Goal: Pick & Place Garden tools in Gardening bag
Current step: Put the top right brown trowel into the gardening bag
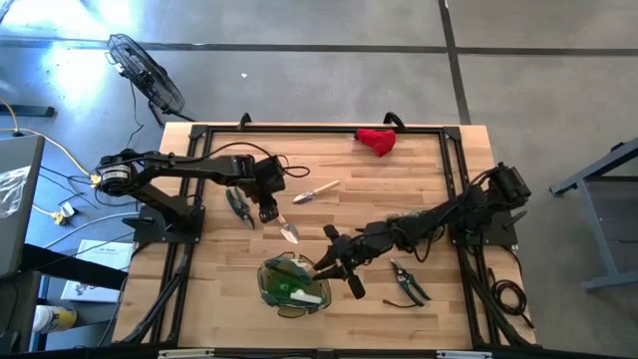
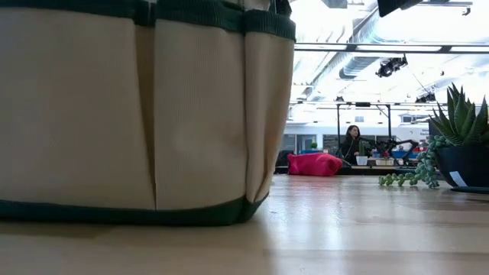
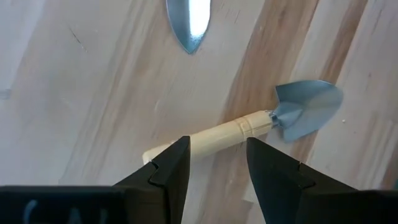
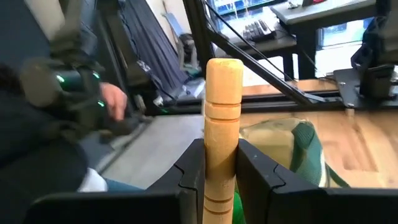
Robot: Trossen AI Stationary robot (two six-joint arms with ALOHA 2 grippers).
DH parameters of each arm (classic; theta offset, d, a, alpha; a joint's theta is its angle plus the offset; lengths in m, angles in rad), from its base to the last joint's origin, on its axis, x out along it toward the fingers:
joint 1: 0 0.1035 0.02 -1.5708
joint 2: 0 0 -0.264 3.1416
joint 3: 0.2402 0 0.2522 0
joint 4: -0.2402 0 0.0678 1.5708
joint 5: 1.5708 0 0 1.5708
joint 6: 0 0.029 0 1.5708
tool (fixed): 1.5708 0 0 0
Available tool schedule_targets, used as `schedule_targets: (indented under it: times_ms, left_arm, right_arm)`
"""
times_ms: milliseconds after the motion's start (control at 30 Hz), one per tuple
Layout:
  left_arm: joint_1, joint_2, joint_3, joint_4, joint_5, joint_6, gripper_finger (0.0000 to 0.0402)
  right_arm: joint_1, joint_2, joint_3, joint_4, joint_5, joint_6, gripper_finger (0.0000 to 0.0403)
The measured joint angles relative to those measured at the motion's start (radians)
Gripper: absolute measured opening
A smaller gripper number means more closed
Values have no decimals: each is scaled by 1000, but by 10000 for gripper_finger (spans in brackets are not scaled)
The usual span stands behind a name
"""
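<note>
My right jaws [image 4: 221,171] are clamping a wooden trowel handle [image 4: 222,118] upright, with the bag [image 1: 292,284] just below them. My left jaws [image 3: 214,165] are standing apart, straddling another trowel [image 3: 267,121] lying on the wooden surface [image 1: 419,189]; a third blade tip [image 3: 188,22] is lying beyond. Across the room, a person [image 2: 351,141] is sitting behind the red bundle [image 2: 315,163].
</note>
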Motion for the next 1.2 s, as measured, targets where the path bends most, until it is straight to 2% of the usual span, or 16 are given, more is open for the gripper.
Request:
schedule_targets:
  times_ms: [200, 333, 433, 633, 833, 1033, 1200]
  left_arm:
    - [0, 0, 0, -7, 81, -79, 152]
    - [0, 0, 0, -65, 169, -145, 152]
    - [-8, 0, 0, -103, 196, -187, 152]
    - [-65, 0, 0, -119, 164, -204, 152]
    - [-94, 0, 0, -95, 62, -198, 152]
    - [-92, 0, 0, -98, 51, -202, 152]
    - [-99, 0, 0, -101, 88, -209, 152]
  right_arm:
    - [18, 1, 0, -104, 145, -5, 51]
    - [45, 1, 0, -155, 250, -22, 51]
    - [65, 1, 0, -198, 302, -19, 51]
    - [95, 1, 0, -247, 327, -26, 51]
    - [96, 1, 0, -297, 358, -21, 51]
    - [108, 1, 0, -293, 369, -17, 59]
    - [117, 1, 0, -293, 373, 27, 65]
